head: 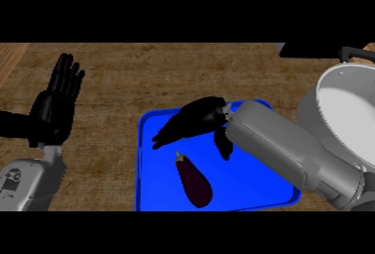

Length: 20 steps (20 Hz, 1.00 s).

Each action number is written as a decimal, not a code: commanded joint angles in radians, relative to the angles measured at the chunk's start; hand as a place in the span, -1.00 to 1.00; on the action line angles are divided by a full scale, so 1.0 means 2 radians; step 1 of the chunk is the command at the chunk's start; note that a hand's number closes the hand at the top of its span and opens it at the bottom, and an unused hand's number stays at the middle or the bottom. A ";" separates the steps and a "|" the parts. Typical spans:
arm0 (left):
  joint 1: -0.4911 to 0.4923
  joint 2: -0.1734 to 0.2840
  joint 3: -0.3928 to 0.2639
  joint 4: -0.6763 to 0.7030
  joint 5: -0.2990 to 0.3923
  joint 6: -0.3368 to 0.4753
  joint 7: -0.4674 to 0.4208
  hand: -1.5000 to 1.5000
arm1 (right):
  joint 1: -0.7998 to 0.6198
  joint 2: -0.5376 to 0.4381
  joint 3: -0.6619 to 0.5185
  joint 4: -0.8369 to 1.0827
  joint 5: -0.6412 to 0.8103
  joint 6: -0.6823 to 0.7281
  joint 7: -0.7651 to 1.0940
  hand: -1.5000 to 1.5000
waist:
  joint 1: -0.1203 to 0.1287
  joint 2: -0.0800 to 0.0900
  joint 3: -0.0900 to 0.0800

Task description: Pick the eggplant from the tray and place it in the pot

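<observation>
Right hand (189, 123) hovers over the blue tray (147, 163), its fingers straight and loosely spread, pointing down and to the view's left, with the thumb hanging toward the tray floor; it holds nothing. The grey forearm behind it crosses the tray's right half from the lower right. Just below the fingertips lies the eggplant (193, 181), flat on the tray floor in its lower middle and apart from the hand. Its long axis runs from upper left to lower right, close to the view's vertical: the thin stem end points up toward the hand, the fat rounded end toward the tray's near edge. The pot (344, 106), pale grey and open-topped, stands at the right edge, just beside the tray's right rim. The left hand (58, 99) rests at the view's left, fingers straight and up, over the brown counter (147, 74). By the look of it, the step in hand is the reach, with the grasp not yet made. The next move likely calls for the hand to drop lower and toward the near edge, then close across the eggplant's thick middle, square to its long axis
</observation>
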 commanded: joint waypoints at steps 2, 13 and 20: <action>0.007 -0.009 0.003 -0.007 -0.010 0.007 0.009 0.00 | 0.028 -0.005 0.007 -0.006 0.030 0.015 -0.061 -1.00 | -0.005 -0.001 0.000; 0.022 -0.009 0.027 -0.007 -0.018 -0.018 -0.003 0.00 | 0.080 0.016 0.002 -0.016 0.088 -0.025 -0.048 -1.00 | -0.006 -0.002 0.000; 0.003 -0.016 0.040 0.006 -0.022 -0.031 0.005 0.00 | 0.108 0.060 -0.008 0.014 0.145 -0.038 -0.023 -1.00 | -0.006 -0.001 0.000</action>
